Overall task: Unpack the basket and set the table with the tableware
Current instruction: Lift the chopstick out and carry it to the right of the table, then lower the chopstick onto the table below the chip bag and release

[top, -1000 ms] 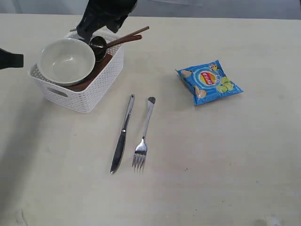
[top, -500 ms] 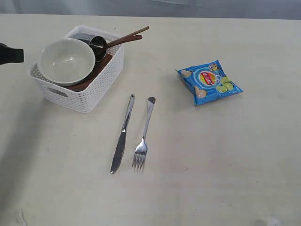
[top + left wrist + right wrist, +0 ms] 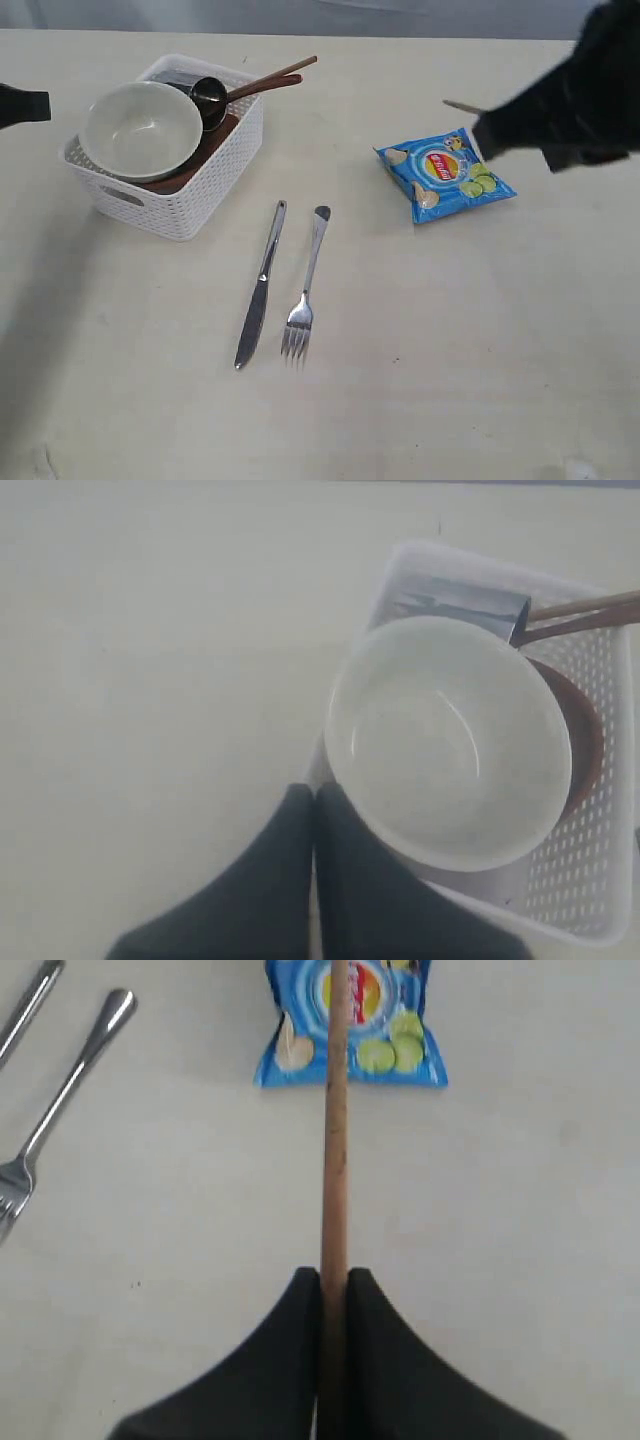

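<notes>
My right gripper [image 3: 334, 1278] is shut on one wooden chopstick [image 3: 335, 1140], held above the table [image 3: 450, 330] near the blue chip bag [image 3: 445, 172]; the stick's tip [image 3: 458, 105] shows past the dark arm. The white basket [image 3: 190, 205] holds the cream bowl [image 3: 140, 130], steel cup [image 3: 208, 98], brown plate [image 3: 205, 148] and, leaning on its rim, a wooden spoon and another chopstick [image 3: 272, 80]. The knife [image 3: 260, 285] and fork [image 3: 305, 285] lie side by side on the table. My left gripper [image 3: 315, 792] is shut and empty, just outside the basket beside the bowl [image 3: 450, 740].
The chip bag [image 3: 385, 1045] lies flat, right of centre, under the held chopstick. The fork [image 3: 60, 1090] lies off to one side of the right gripper. The table edge runs along the back.
The right arm was over the basket a second ago, left the view, and now hangs at the right by the chip bag with a chopstick. The left gripper has barely moved.
</notes>
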Controlling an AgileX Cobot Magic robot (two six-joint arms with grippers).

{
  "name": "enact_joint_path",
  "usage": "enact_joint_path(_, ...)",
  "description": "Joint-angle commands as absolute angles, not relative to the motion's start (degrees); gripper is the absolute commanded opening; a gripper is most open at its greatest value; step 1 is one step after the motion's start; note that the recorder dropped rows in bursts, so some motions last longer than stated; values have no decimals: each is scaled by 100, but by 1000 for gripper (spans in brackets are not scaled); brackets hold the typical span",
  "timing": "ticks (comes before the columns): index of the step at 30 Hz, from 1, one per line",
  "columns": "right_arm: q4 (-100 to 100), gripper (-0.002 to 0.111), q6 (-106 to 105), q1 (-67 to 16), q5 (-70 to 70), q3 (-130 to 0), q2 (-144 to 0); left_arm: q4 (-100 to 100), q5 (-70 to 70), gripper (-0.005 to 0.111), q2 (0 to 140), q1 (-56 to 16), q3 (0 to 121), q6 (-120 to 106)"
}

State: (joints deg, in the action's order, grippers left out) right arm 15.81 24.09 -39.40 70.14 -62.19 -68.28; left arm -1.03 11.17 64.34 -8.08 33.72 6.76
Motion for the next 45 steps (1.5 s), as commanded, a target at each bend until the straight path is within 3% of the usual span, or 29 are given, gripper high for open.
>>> enact_joint_path(1,1142,0,2889,-3915,6996,-5383,-5995,-62,1108,0,6406,-793,3345,732)
enact_joint_path(14,559,0,3435,-3915,5722,-3142,-5302,-62,1181,0,6406,-793,3345,732)
enact_joint_path(22,1650,0,4060,-3915,5363,-3057,-6331,-62,1181,0,6406,-793,3345,732)
enact_joint_path(45,1015,0,3899,-3915,4235,-3057,-8485,-62,1195,0,6406,-793,3345,732)
